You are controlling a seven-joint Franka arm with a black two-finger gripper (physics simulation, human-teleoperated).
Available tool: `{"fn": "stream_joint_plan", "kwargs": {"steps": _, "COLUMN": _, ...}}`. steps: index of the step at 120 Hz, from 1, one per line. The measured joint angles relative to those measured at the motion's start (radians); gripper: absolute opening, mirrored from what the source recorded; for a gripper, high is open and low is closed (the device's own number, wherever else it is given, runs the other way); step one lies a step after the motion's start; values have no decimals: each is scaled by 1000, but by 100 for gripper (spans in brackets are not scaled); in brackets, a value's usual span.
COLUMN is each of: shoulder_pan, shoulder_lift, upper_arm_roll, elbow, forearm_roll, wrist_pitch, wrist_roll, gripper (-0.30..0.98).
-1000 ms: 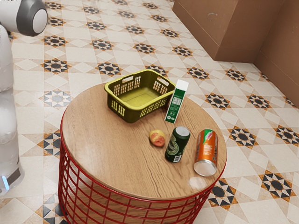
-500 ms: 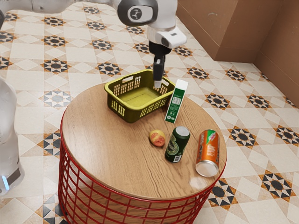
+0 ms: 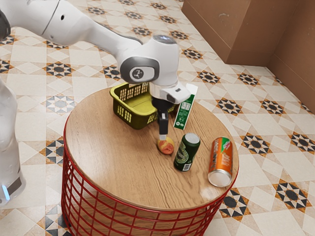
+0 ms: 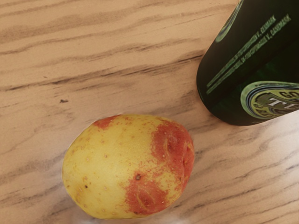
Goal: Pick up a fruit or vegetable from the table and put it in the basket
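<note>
The black gripper (image 3: pixel 163 138) points down at the yellow-and-red potato (image 3: pixel 166 146), its tip just above and overlapping the potato's upper edge in the exterior view. Which way it stands, open or shut, cannot be made out from this side. In the wrist view the potato (image 4: pixel 128 167) lies on the wooden tabletop, large and near the hand. The olive-yellow basket (image 3: pixel 134 115) stands on the same round table, behind the potato, partly covered by the arm.
A green can (image 3: pixel 187 153) stands close beside the potato; the wrist view also shows this can (image 4: pixel 252 70). An orange can (image 3: pixel 221 161) lies farther toward the exterior view's right. A green-and-white carton (image 3: pixel 185 109) stands by the basket. The round table (image 3: pixel 115 164) has a red wire frame.
The arm has swung in over the table, and my hand has come from above the basket down to the potato. The orange can has rolled slightly toward the exterior view's right.
</note>
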Motion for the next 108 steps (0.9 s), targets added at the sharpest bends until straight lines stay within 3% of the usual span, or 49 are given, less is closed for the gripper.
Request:
{"fn": "stream_joint_plan", "kwargs": {"steps": 39, "shoulder_pan": 4, "shoulder_lift": 73, "upper_arm_roll": -2, "elbow": -19, "forearm_roll": -10, "wrist_pitch": 114, "wrist_roll": -65, "gripper": 65}}
{"fn": "stream_joint_plan", "kwargs": {"steps": 108, "shoulder_pan": 3, "shoulder_lift": 95, "upper_arm_roll": -2, "elbow": -44, "forearm_roll": -23, "wrist_pitch": 164, "wrist_roll": -122, "gripper": 64}}
